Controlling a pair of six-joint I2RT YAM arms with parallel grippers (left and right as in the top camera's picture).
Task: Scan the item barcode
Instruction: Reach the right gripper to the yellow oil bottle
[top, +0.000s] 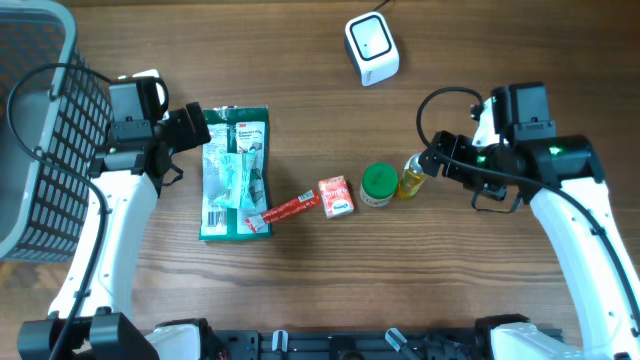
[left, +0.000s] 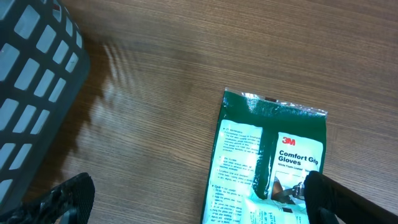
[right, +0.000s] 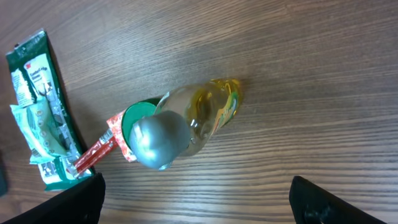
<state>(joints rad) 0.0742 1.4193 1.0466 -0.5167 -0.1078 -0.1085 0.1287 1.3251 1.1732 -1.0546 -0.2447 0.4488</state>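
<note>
A white barcode scanner (top: 371, 45) stands at the back of the table. A green packet of gloves (top: 235, 170) lies flat left of centre, printed side up (left: 273, 155). My left gripper (top: 200, 128) hovers open over the packet's upper left corner, its jaws (left: 198, 186) wide with nothing between them. A small yellow bottle (top: 412, 177) with a silver cap (right: 158, 140) stands right of centre. My right gripper (top: 437, 158) is beside it, open (right: 199, 190), the bottle just ahead of the fingers and not held.
A dark mesh basket (top: 35, 120) fills the left edge. Between packet and bottle lie a red stick sachet (top: 285, 209), a small red box (top: 336, 195) and a green-lidded jar (top: 378, 185). Bare wood shows in front of the items.
</note>
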